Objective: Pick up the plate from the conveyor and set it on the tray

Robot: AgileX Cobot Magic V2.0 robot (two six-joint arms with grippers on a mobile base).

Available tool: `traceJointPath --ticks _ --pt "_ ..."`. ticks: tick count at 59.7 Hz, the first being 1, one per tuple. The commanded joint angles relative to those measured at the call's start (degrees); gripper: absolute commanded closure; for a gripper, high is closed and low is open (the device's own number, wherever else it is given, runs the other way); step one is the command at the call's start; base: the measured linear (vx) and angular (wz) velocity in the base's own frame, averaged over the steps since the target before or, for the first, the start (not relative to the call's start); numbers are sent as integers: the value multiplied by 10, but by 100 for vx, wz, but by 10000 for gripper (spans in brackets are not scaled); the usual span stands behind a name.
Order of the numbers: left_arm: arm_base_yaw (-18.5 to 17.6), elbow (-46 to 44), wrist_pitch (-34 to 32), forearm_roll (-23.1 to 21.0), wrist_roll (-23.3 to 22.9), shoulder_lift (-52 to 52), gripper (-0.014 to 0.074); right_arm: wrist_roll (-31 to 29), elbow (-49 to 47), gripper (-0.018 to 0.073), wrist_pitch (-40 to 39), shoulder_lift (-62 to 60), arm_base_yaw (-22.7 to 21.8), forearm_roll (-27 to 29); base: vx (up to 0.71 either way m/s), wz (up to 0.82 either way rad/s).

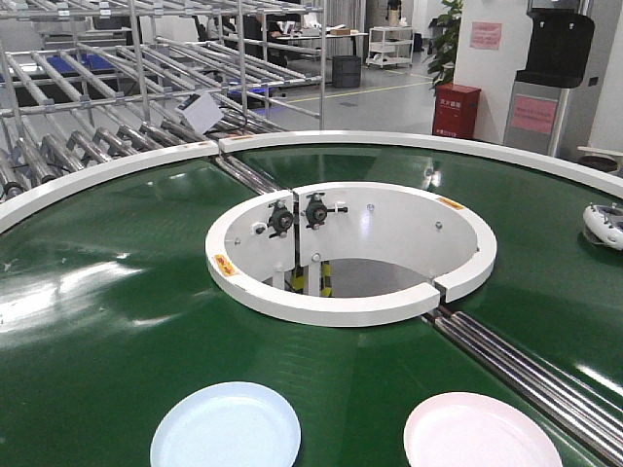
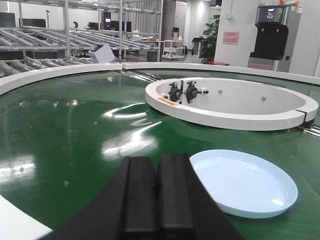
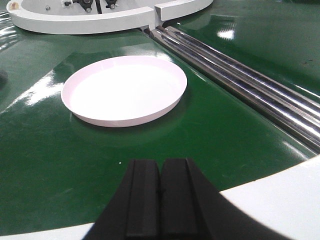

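Two plates lie on the conveyor's dark green belt (image 1: 117, 292) near its front edge: a pale blue plate (image 1: 226, 428) on the left and a pale pink plate (image 1: 482, 433) on the right. In the left wrist view the blue plate (image 2: 243, 181) sits just right of and beyond my left gripper (image 2: 158, 165), whose black fingers are pressed together and hold nothing. In the right wrist view the pink plate (image 3: 125, 90) lies ahead and slightly left of my right gripper (image 3: 161, 167), also shut and empty, above the white outer rim (image 3: 280, 200). The tray is out of view.
The white inner ring (image 1: 350, 253) with black bearings rises at the belt's centre. Steel rollers (image 1: 531, 365) cross the belt on the right, close to the pink plate. Grey roller racks (image 1: 117, 88) stand behind on the left. A white patterned object (image 1: 605, 226) rides the belt's far right.
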Motion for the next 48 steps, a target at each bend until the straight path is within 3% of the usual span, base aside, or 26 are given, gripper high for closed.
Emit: traceJointPath --ticks 1,31,48 --pt "-3 6 -50 -3 0 -5 602 -4 8 568 -41 -5 -1 -6 0 0" --pt "-3 6 -50 -3 0 -5 602 -9 8 568 -41 -5 -1 -6 0 0" --pt "-3 6 -57 1 18 -5 602 -99 8 568 -74 -5 -1 -10 0 0"
